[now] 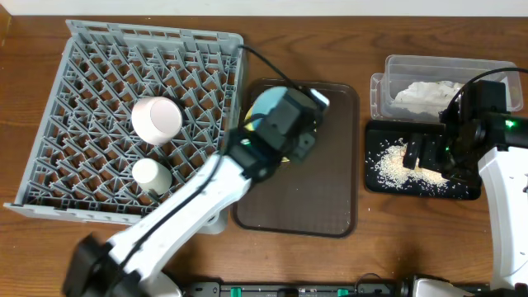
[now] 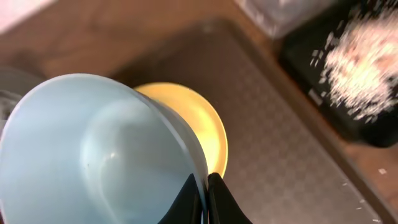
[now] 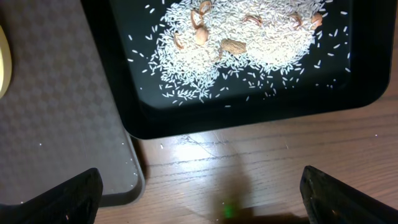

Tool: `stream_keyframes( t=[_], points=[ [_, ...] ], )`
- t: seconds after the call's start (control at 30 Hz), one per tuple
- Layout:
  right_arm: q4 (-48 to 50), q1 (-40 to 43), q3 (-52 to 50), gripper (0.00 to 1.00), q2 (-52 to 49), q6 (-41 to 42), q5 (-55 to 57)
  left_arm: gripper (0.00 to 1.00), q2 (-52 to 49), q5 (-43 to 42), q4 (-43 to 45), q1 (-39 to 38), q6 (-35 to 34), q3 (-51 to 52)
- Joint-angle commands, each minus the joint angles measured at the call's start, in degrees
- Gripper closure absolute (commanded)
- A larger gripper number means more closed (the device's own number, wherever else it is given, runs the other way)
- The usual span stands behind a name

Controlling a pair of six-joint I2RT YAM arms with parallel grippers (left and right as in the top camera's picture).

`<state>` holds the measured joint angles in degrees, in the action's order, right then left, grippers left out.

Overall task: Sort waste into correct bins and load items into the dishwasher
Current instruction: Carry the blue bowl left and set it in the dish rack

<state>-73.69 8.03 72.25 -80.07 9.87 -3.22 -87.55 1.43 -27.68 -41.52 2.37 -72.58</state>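
While rim-pinched, the light-blue bowl [image 2: 93, 149] is held over the brown tray [image 2: 280, 143].
Left arm [image 1: 190, 206] is stretched diagonally, left gripper [image 2: 204, 198] clamped on it; right gripper [image 3: 199, 180] is spread wide above black tray [image 3: 118, 74].

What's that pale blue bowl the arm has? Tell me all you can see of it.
The light-blue bowl is smooth, glossy and empty, ceramic or plastic by its look. The left gripper pinches its rim between both fingers, holding it tilted over the brown tray, with the yellow plate just behind it.
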Motion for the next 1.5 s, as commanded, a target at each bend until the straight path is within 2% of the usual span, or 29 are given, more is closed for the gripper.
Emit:
stream_keyframes(
  t=[0.0, 0.13, 0.33, 0.47, 0.53, 0.63, 0.83, 1.0, 1.17, 1.23, 1.27, 1.33, 1.47],
  points=[
    [-0.04, 0.52, 0.37, 0.01, 0.59, 0.35, -0.26, 0.94, 3.61, -6.01, -0.57, 4.57, -0.74, -0.44],
    [-0.11, 0.52, 0.37, 0.01, 0.59, 0.35, -0.28, 0.94, 5.38, -19.17, -0.57, 14.73, -3.69, -0.44],
    [-0.15, 0.52, 0.37, 0.01, 0.59, 0.35, -0.28, 0.94, 3.63, -46.29, 0.79, 33.81, -4.17, -0.44],
    [-0.24, 0.52, 0.37, 0.01, 0.59, 0.35, -0.28, 0.94, -0.24, -59.47, 1.07, 43.91, -4.72, -0.42],
    [-0.24, 0.52, 0.37, 0.01, 0.59, 0.35, -0.28, 0.94, -4.26, -68.11, 2.51, 49.18, -6.86, -0.42],
    [-0.28, 0.52, 0.37, 0.01, 0.59, 0.37, -0.28, 0.94, -9.84, -78.03, 7.69, 52.83, -11.85, -0.42],
    [-0.55, 0.52, 0.37, 0.01, 0.59, 0.35, -0.26, 0.94, -17.81, -80.35, 14.78, 55.25, -20.33, -0.42],
    [-0.48, 0.52, 0.37, 0.01, 0.59, 0.35, -0.26, 0.94, -20.79, -79.82, 15.04, 55.52, -20.31, -0.42],
    [-0.74, 0.52, 0.37, 0.01, 0.59, 0.35, -0.26, 0.94, -21.07, -72.22, 14.88, 58.18, -20.26, -0.42],
    [-0.70, 0.52, 0.37, 0.01, 0.59, 0.35, -0.26, 0.85, -21.07, -71.21, 14.75, 59.54, -20.26, -0.42],
    [-0.68, 0.52, 0.37, 0.01, 0.59, 0.35, -0.26, 0.83, -21.07, -71.21, 14.75, 59.93, -20.26, -0.42],
    [-0.68, 0.52, 0.37, 0.01, 0.59, 0.35, -0.26, 0.59, -21.07, -70.95, 14.75, 61.18, -20.24, -0.42],
    [-0.70, 0.52, 0.37, 0.01, 0.59, 0.35, -0.24, 0.31, -21.00, -71.01, 14.75, 63.21, -20.24, -0.42]
  ],
)
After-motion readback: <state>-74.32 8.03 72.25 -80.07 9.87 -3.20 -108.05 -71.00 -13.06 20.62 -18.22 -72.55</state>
